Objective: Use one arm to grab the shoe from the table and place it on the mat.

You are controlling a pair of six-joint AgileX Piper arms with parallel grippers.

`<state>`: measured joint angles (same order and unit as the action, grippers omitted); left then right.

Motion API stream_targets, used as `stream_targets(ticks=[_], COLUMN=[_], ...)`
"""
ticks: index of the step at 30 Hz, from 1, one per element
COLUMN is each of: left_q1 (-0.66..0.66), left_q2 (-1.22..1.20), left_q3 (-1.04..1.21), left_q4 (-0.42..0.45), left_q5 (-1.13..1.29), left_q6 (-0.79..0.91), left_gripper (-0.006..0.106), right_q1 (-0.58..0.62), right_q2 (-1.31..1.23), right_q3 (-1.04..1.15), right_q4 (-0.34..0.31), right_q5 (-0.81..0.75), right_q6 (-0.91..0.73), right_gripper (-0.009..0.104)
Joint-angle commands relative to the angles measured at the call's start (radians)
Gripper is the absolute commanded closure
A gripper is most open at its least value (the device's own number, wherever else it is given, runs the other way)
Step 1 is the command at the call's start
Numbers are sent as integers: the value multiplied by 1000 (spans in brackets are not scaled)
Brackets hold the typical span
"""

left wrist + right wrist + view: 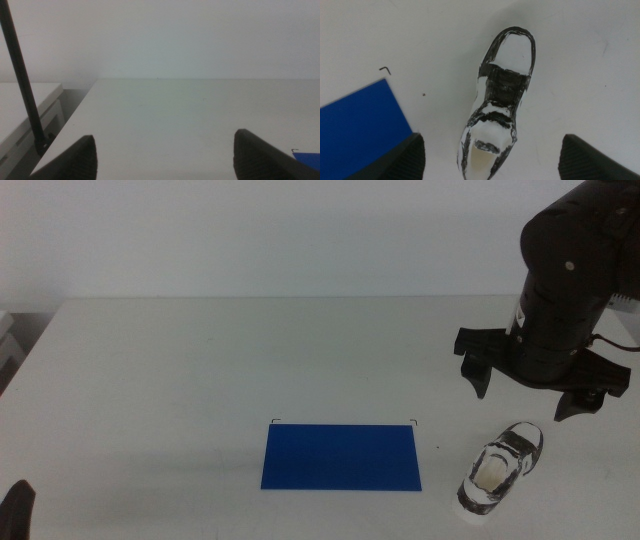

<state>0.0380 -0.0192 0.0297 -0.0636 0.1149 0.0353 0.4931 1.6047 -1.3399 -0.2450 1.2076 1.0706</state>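
While the right gripper (538, 392) hangs wide open at right of frame — poised to straddle — the shoe (500, 470) sits lower right beside the mat (341, 457); the left gripper (165, 155) waits, jaws apart, lower left.
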Motion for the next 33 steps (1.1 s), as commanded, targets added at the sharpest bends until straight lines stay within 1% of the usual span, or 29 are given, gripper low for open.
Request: stream_targets(ticks=[1,6,9,14,27,33], left_q1=[-5,-5,-5,-5,-5,-5], left_q2=[-7,-7,-7,-7,-7,-7], left_q3=[5,5,5,5,5,5], left_q4=[-13,-13,-13,-13,-13,-13], left_q5=[-81,-81,-81,-81,-81,-81], left_q6=[-12,-12,-12,-12,-12,-12], left_gripper=[7,7,7,7,7,7], right_q1=[1,1,-2,-12,-45,-51], right_q2=[-25,-13,-13,-8,63,95], right_q3=[-30,12,42,90,97,97], right_q4=[-36,-14,-13,1,-11,-21], right_q5=[1,-9,-68,-154,-165,-176], right_q6=[3,10,34,143,222,226], right_gripper=[8,8,8,8,8,8])
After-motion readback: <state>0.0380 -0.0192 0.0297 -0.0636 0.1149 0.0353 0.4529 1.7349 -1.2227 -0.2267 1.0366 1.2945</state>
